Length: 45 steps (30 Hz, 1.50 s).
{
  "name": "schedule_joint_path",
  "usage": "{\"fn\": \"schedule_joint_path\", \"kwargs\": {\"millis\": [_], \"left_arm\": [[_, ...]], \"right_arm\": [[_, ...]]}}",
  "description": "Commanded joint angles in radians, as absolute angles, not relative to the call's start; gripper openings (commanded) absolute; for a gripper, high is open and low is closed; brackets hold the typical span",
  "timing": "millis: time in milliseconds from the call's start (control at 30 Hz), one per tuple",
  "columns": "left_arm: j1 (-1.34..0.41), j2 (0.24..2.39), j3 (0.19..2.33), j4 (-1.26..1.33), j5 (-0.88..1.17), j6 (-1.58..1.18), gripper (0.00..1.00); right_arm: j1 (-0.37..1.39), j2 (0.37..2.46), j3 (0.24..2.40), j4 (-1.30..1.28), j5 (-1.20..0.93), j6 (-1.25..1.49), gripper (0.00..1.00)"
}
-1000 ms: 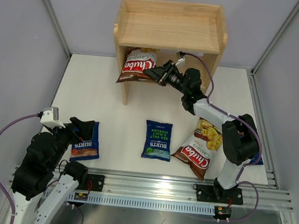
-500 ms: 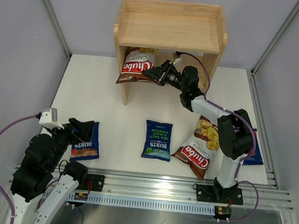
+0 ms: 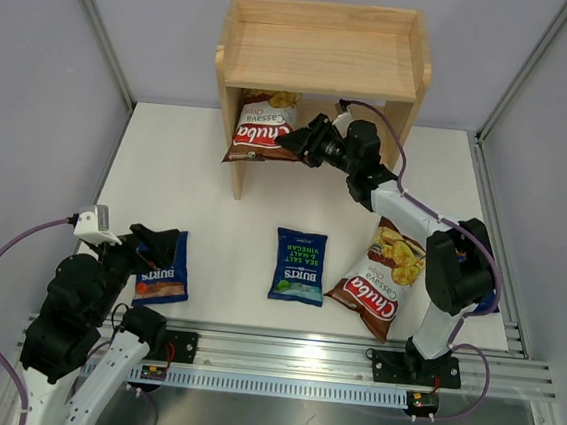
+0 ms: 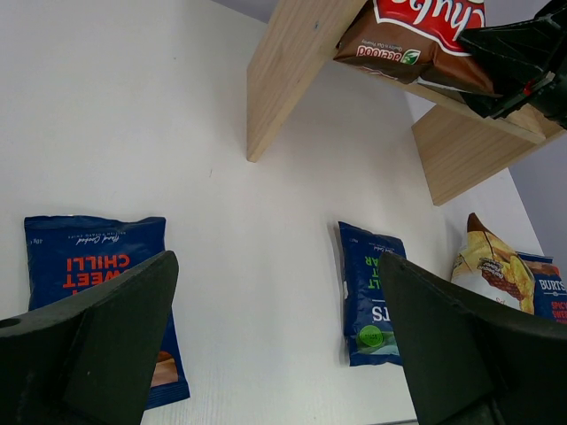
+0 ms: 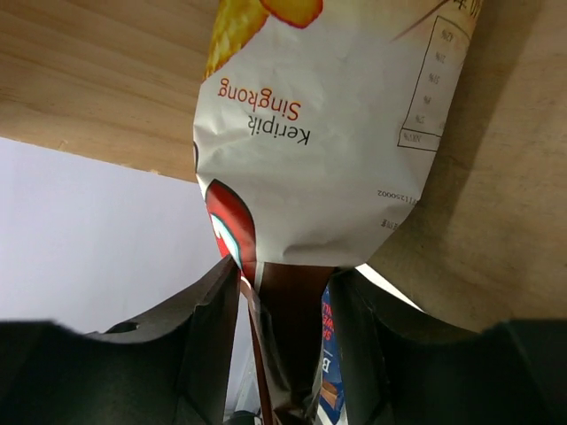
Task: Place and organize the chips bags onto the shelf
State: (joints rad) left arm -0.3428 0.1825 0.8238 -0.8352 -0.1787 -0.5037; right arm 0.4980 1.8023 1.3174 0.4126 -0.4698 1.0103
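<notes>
The wooden shelf [image 3: 318,60] stands at the back. My right gripper [image 3: 295,145] reaches under its top tier and is opening around the brown bottom end of a Chuba bag [image 3: 259,128], which stands tilted in the lower tier. The right wrist view shows this bag [image 5: 328,133] between the jaws of the right gripper [image 5: 288,301]. A second Chuba bag [image 3: 379,280] lies on the table by the right arm. One Burts bag [image 3: 298,265] lies mid-table and another [image 3: 162,273] at the left, under my open, empty left gripper [image 3: 155,243]. A third Burts bag [image 4: 545,297] shows partly behind the right arm.
The shelf's left side panel [image 4: 292,71] stands on the white table. Grey walls close the sides and back. An aluminium rail [image 3: 289,359] runs along the near edge.
My right gripper has shifted slightly under the top tier, and the Chuba bag has moved a little with it. The left arm has not moved.
</notes>
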Motion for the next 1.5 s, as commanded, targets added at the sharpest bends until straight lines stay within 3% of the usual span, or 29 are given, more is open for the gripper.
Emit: {"fn": "schedule_joint_path", "kwargs": {"millis": [0, 167, 467, 767, 1033, 1467], "left_arm": [[-0.345, 0.17, 0.822, -0.784, -0.153, -0.486, 0.99], [-0.345, 0.172, 0.821, -0.784, -0.152, -0.488, 0.99], [-0.345, 0.172, 0.818, -0.781, -0.147, -0.486, 0.99], [-0.345, 0.172, 0.818, -0.781, -0.144, -0.485, 0.99], [-0.345, 0.17, 0.818, -0.781, -0.143, -0.486, 0.99], [-0.345, 0.183, 0.816, -0.778, -0.14, -0.488, 0.99]], "right_arm": [[0.489, 1.727, 1.332, 0.357, -0.384, 0.956, 0.51], [0.489, 1.694, 1.324, 0.278, -0.324, 0.93, 0.5], [0.489, 1.674, 1.351, 0.161, -0.282, 0.861, 0.3], [0.489, 1.765, 1.463, 0.169, -0.336, 0.853, 0.29], [0.491, 1.779, 1.503, 0.127, -0.35, 0.827, 0.34], [0.491, 1.569, 1.353, 0.072, -0.284, 0.83, 0.62]]}}
